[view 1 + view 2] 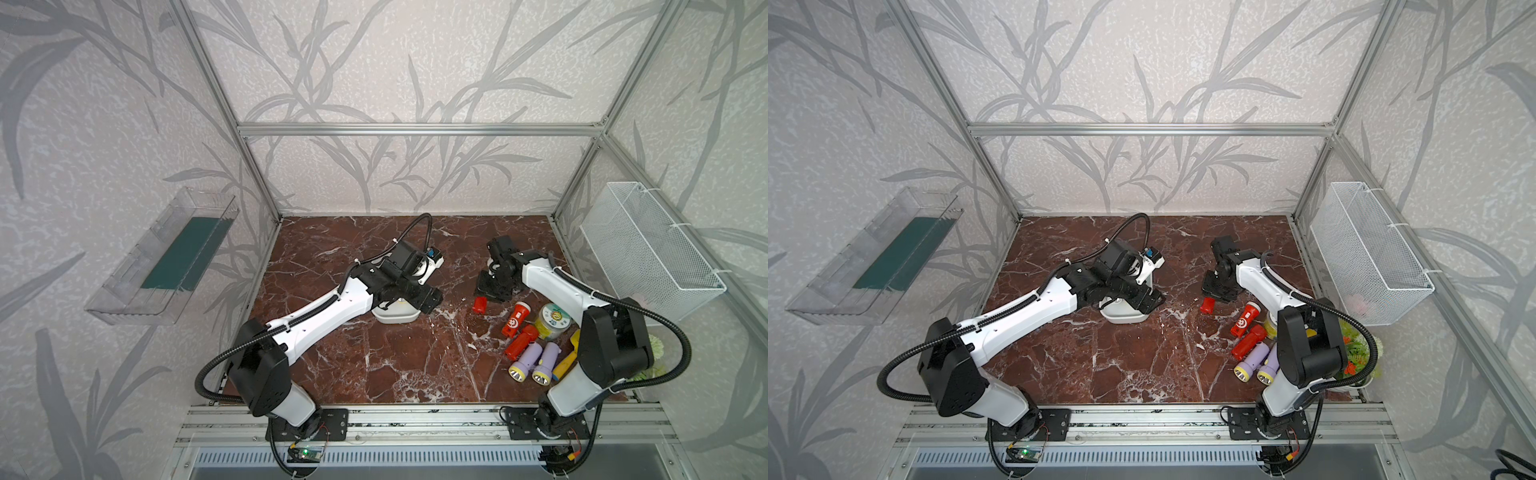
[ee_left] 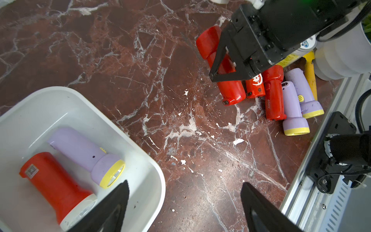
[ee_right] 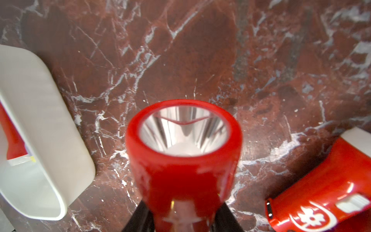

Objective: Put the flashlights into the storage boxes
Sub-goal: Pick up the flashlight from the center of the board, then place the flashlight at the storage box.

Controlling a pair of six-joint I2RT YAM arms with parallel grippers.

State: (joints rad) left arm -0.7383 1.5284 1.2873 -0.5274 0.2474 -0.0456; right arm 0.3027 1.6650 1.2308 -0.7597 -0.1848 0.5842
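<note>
The right gripper [image 1: 1212,297] grips a red flashlight [image 1: 1206,306] above the marble table [image 1: 1100,365], near two lavender flashlights [image 1: 1250,365]. The left gripper [image 1: 1151,300] hangs over the white tray [image 1: 1125,319].

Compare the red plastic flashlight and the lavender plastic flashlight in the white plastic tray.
The red plastic flashlight has a white head rim; the lavender plastic flashlight has a yellow one. The red one carries a code sticker; the lavender one shows none. Both lie side by side in the white plastic tray.

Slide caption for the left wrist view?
Red flashlight and lavender flashlight in white tray; right gripper grips third flashlight.
</note>
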